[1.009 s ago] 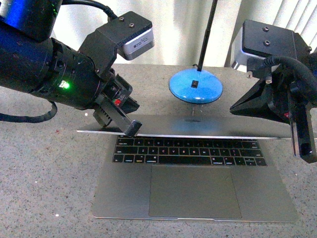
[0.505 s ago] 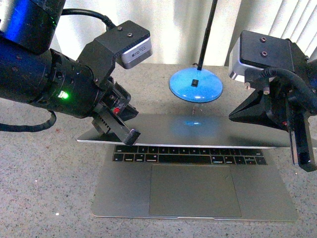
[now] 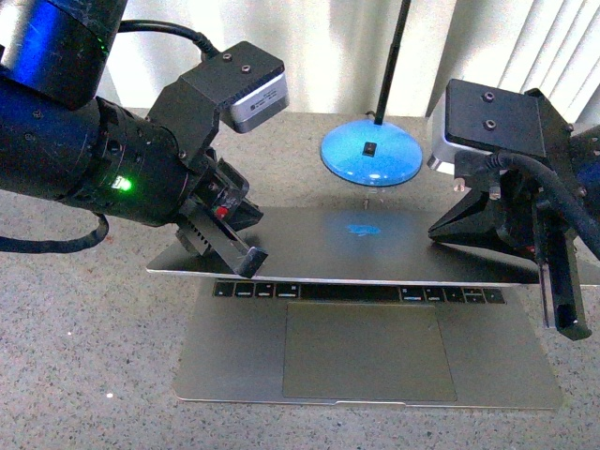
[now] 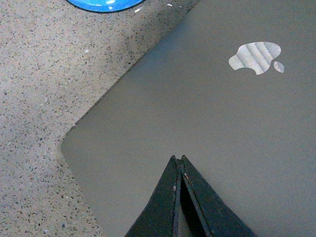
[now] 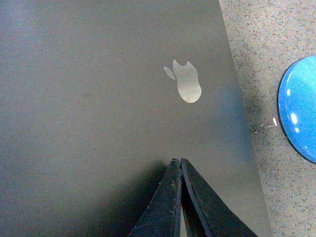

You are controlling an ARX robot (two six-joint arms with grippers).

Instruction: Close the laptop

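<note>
The silver-grey laptop [image 3: 375, 246] lies on the speckled table with its lid tilted low over the keyboard; only the front row of black keys and the trackpad [image 3: 361, 352] still show. My left gripper [image 3: 251, 262] is shut, its tip against the lid's front left edge. At the lid's right end my right gripper [image 3: 567, 323] is shut too. In the left wrist view the shut tips [image 4: 178, 159] rest on the lid near its corner, with the apple logo [image 4: 256, 57] beyond. In the right wrist view the shut tips [image 5: 177, 161] press the lid below the logo [image 5: 185, 81].
A blue round lamp base [image 3: 371, 159] with a black pole stands just behind the laptop; it also shows in the wrist views as a blue disc [image 5: 301, 113]. White curtains and blinds hang behind the table.
The lid has come down steadily, covering most of the keyboard rows. Both arms moved forward and down with it, still shut.
</note>
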